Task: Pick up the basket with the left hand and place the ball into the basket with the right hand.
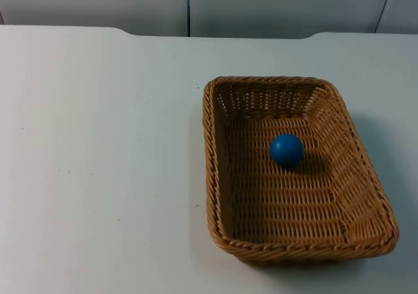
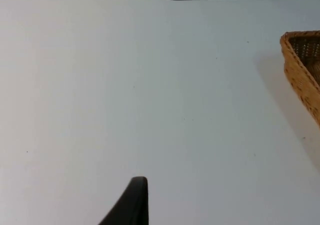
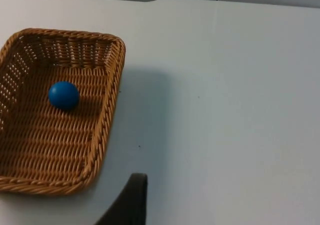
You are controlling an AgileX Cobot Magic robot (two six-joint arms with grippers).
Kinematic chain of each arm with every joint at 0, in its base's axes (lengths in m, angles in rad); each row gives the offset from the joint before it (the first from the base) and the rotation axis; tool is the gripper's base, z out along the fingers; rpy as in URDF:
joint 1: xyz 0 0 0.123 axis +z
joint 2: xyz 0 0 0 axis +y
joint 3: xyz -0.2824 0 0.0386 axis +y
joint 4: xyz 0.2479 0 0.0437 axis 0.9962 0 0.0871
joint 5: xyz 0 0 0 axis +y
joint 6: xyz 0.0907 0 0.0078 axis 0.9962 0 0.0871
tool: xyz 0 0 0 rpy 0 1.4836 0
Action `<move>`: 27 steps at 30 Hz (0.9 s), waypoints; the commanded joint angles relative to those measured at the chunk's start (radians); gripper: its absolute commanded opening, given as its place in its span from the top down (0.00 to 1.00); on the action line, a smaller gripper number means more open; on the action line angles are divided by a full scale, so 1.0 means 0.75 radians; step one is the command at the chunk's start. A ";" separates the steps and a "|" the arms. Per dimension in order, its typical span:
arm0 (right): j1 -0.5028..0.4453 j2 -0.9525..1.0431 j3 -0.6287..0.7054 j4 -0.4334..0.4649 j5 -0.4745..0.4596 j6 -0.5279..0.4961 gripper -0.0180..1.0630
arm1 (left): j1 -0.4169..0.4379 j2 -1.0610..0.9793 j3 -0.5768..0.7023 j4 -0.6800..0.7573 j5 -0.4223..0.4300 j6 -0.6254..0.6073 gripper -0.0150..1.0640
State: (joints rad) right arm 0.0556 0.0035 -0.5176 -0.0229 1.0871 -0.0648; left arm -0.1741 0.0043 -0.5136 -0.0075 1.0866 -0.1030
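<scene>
A rectangular woven wicker basket [image 1: 216, 157] rests on the white table, right of centre. A blue ball [image 1: 286, 149] lies inside it on the woven floor, toward the far half. In the right wrist view the ball [image 3: 63, 95] sits in the basket [image 3: 107, 110], and my right gripper [image 3: 131, 200] hovers over bare table just off the basket's right side, apart from it. My left gripper [image 2: 131, 202] is above bare table well to the left of the basket [image 2: 300, 75], whose corner appears in the left wrist view. Nothing is held by either gripper.
The white table [image 1: 98, 176] stretches wide to the left of the basket and ends at the grey partition wall [image 1: 274, 6] at the back. A narrower strip of table lies between the basket and the right side.
</scene>
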 commanded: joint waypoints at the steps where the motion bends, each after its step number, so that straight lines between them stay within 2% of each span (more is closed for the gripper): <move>1: -0.011 -0.005 0.009 -0.003 -0.014 -0.007 0.01 | 0.042 -0.006 0.001 -0.011 -0.014 -0.008 0.01; 4: -0.011 -0.005 0.009 -0.003 -0.014 -0.007 0.01 | 0.154 -0.006 0.001 -0.011 -0.014 -0.008 0.01; 9: -0.011 -0.005 0.009 -0.003 -0.014 -0.007 0.01 | 0.246 -0.006 0.001 -0.011 -0.014 -0.008 0.01; 27: -0.011 -0.005 0.009 -0.003 -0.014 -0.007 0.01 | 0.274 -0.006 0.001 -0.011 -0.014 -0.008 0.01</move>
State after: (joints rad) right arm 0.0556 0.0035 -0.5176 -0.0229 1.0871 -0.0667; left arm 0.0260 0.0043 -0.5136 -0.0075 1.0866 -0.1030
